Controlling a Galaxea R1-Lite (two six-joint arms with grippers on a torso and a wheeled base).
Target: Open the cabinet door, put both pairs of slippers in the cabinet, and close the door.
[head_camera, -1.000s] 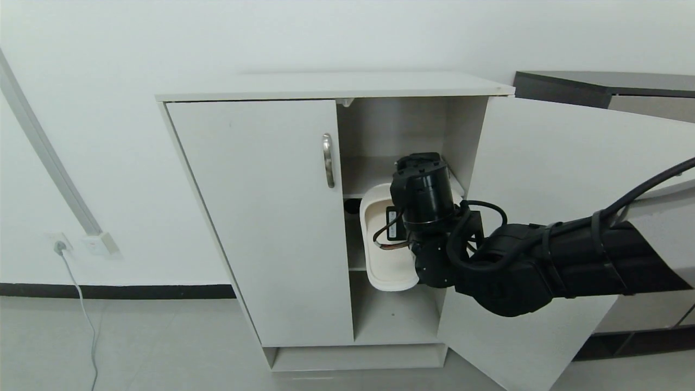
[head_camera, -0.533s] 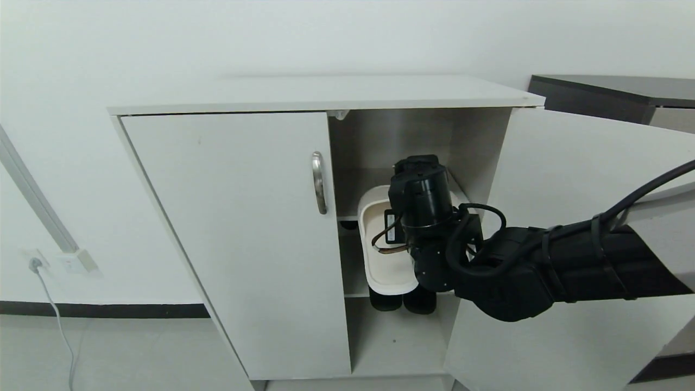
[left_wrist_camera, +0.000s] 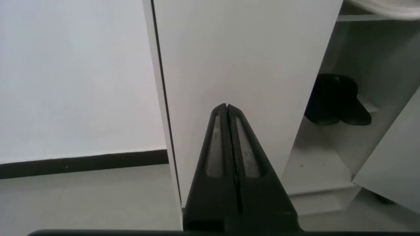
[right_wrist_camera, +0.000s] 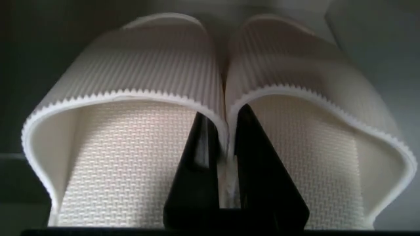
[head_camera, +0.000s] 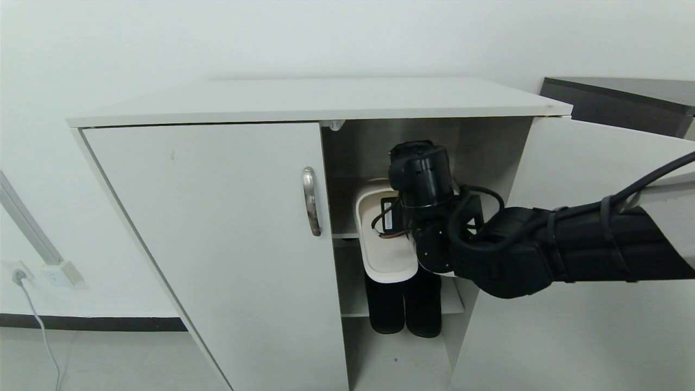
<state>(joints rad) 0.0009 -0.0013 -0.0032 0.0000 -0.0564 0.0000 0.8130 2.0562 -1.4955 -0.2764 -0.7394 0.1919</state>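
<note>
head view has the right arm stretched in from the right, wrist inside the open cabinet. right gripper pinches the white slippers by their touching inner edges, above the black slippers. left gripper hangs clenched before the shut door.

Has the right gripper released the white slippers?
No, the right gripper pinches the touching side walls of both white slippers between its fingers.

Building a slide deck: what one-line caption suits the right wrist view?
Right end effector pinches the white slippers together by their inner edges.
</note>
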